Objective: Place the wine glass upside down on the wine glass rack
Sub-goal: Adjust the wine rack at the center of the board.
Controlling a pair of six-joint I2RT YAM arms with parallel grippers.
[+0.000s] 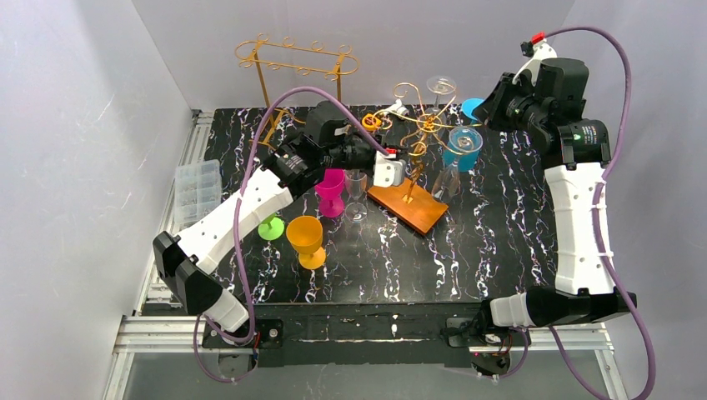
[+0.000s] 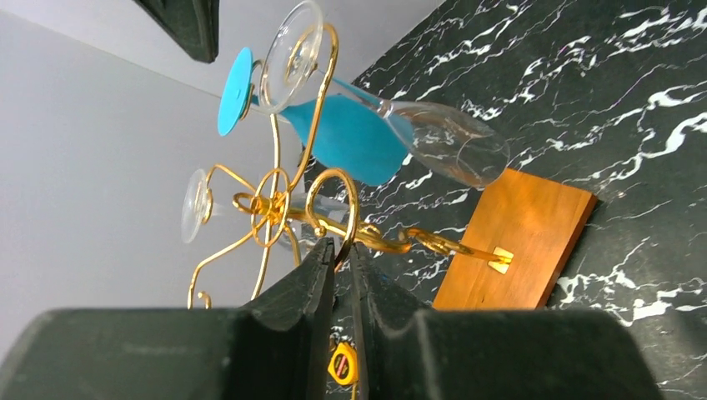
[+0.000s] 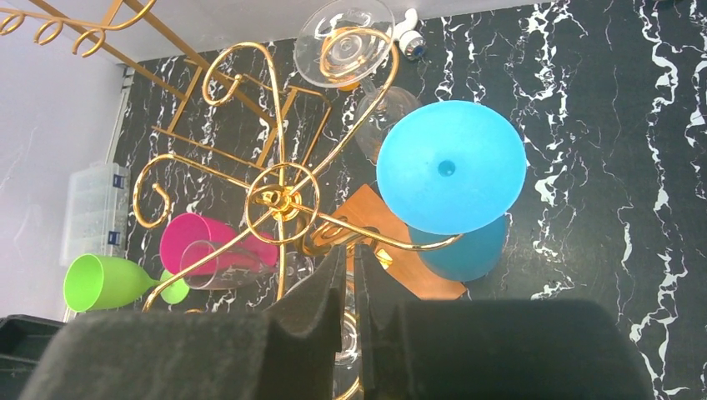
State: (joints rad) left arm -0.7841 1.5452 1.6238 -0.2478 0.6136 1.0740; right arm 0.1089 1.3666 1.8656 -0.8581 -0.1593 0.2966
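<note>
The gold wire wine glass rack [image 1: 427, 123] leans on its wooden base [image 1: 408, 208]. A blue glass [image 1: 461, 150] and two clear wine glasses [image 1: 440, 85] [image 1: 446, 179] hang on it upside down. Another clear wine glass [image 1: 356, 196] stands upright on the table left of the base. My left gripper [image 2: 343, 248] is shut on one of the rack's wire loops [image 2: 333, 200]. My right gripper [image 3: 348, 250] is at the rack's right side beside the blue glass's foot [image 3: 450, 167], jaws nearly together. Clear glass and a gold ring show through the slit; I cannot tell if anything is pinched.
A pink cup [image 1: 331, 190], an orange goblet [image 1: 305, 237] and a green glass [image 1: 271, 227] stand left of the rack. A second gold rack [image 1: 296, 62] is at the back left, and a clear plastic box [image 1: 198, 187] at the left edge. A yellow tape measure [image 2: 343, 365] lies behind.
</note>
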